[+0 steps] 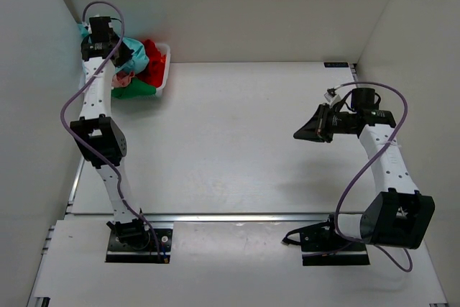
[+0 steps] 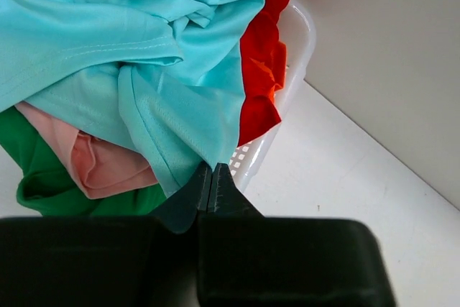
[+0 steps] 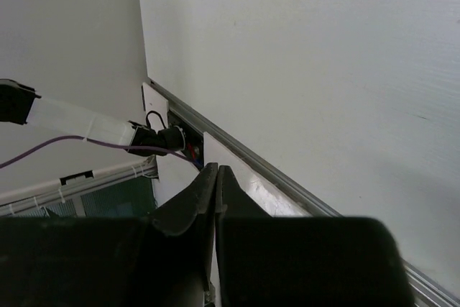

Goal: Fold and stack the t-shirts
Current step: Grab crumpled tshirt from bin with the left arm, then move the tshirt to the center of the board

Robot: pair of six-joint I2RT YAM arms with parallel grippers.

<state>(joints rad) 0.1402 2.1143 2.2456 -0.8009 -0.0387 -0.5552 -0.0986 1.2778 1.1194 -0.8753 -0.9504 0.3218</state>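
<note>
The t-shirts lie heaped in a white lattice basket in the far left corner. The teal t-shirt lies on top, the red one to the right, the pale pink one and the green one beneath. My left gripper is over the basket, shut on a hanging edge of the teal t-shirt. In the top view it sits over the heap. My right gripper is shut and empty, held above the table on the right; it also shows in the right wrist view.
White walls close in the table at the back and on both sides. The basket stands tight against the left wall and the back wall. A metal rail runs along the table's near edge, with both arm bases on its near side.
</note>
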